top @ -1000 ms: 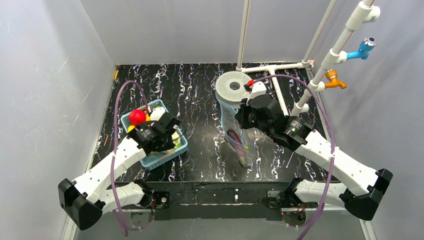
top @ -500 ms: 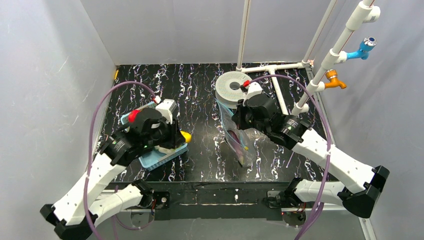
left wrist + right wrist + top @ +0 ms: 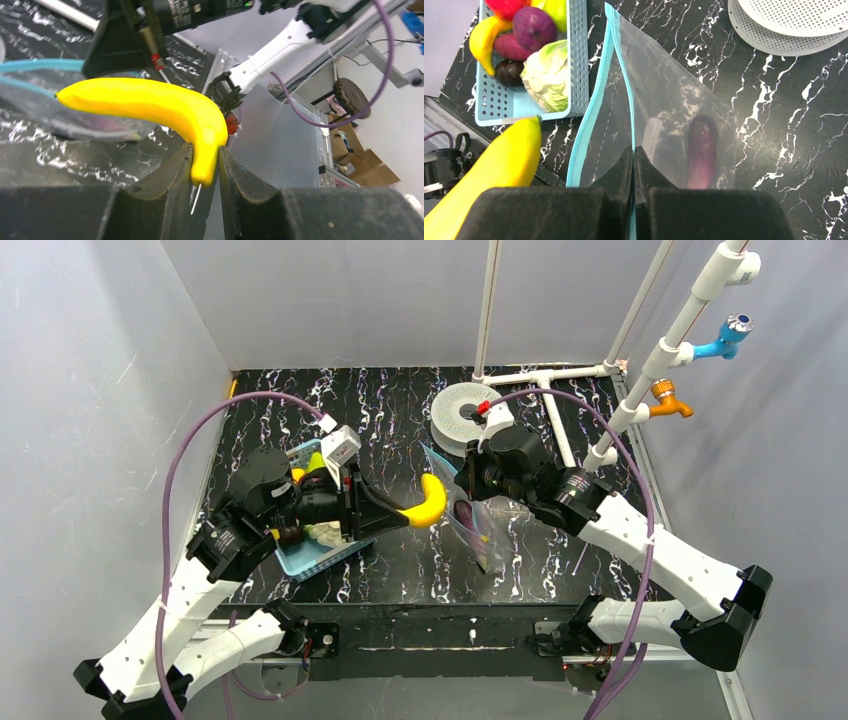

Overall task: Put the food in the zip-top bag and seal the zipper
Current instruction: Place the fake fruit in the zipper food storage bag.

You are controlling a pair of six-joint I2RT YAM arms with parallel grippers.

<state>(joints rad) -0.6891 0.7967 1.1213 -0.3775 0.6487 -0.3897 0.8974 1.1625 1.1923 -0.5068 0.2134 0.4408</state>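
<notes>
Two grippers squeeze tight: left gripper (image 3: 205, 169) on the banana (image 3: 150, 102) mid-desk, beside the gaping zipper (image 3: 596, 100); right gripper (image 3: 634, 156) on the zip-top bag (image 3: 674, 110) edge.

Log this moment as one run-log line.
left fingers: shut on banana, near zip-top bag mouth | right fingers: shut on bag rim | eggplant: in bag
</notes>
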